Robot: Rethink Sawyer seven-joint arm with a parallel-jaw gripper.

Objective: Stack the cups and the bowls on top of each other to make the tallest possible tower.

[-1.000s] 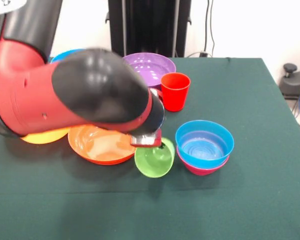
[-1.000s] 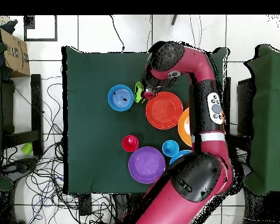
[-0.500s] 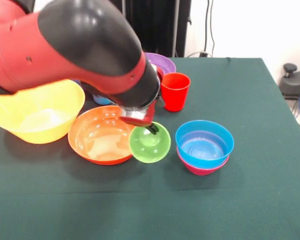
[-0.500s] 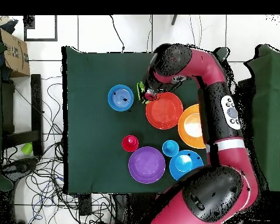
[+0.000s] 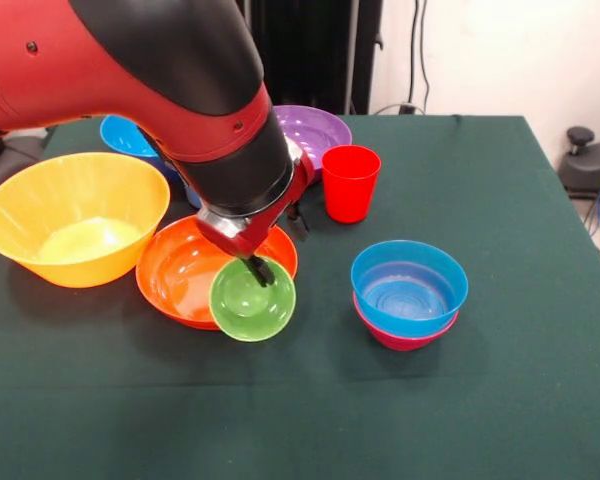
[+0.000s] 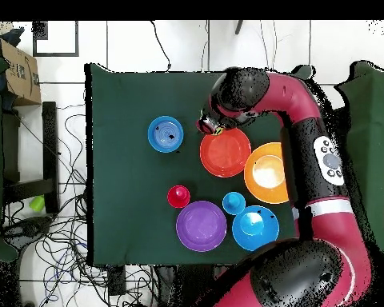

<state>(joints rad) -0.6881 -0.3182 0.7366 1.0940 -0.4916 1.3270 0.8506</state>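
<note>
**Green cup held over the orange bowl**

The pincer (image 5: 263,268) grips the green cup (image 5: 252,298) by its rim, tilted, above the orange bowl's (image 5: 180,275) edge. The yellow bowl (image 5: 75,230) stands beside it; the blue bowl (image 5: 409,281) sits nested in the magenta bowl (image 5: 405,335).

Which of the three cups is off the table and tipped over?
The lime green cup. The claw holds it at the rim, mouth facing the camera, beside the red-orange bowl. The red cup stands upright; the light blue cup also stands on the table.

The claw (image 6: 206,125) hangs beside the red-orange bowl (image 6: 226,153) (nearer the small blue bowl (image 6: 166,133)).
</note>
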